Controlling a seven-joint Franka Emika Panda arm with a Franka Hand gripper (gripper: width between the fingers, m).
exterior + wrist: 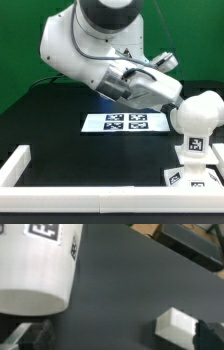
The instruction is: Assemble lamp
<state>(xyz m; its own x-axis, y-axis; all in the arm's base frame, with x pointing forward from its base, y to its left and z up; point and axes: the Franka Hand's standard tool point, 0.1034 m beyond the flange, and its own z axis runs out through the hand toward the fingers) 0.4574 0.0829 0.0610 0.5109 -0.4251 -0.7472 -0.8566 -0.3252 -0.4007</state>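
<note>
The lamp stands at the exterior view's right. Its angular base block [190, 178] sits on the table with a tagged white part [193, 148] on it, topped by the large rounded bulb [201, 111]. My gripper [172, 97] hangs right beside the bulb on its left, near its upper part. In the wrist view the bulb [35, 274] is a big white tagged body off to one side, outside the jaws. The gripper [122, 337] is open. Its dark fingers [33, 338] stand wide apart with black table and a small white piece between them. The shade cannot be told apart.
The marker board [125, 122] lies on the black table below and left of the gripper's fingers. White border rails run along the left [15, 165] and front [100, 203]. A small white flat piece [177, 322] lies close to one finger in the wrist view.
</note>
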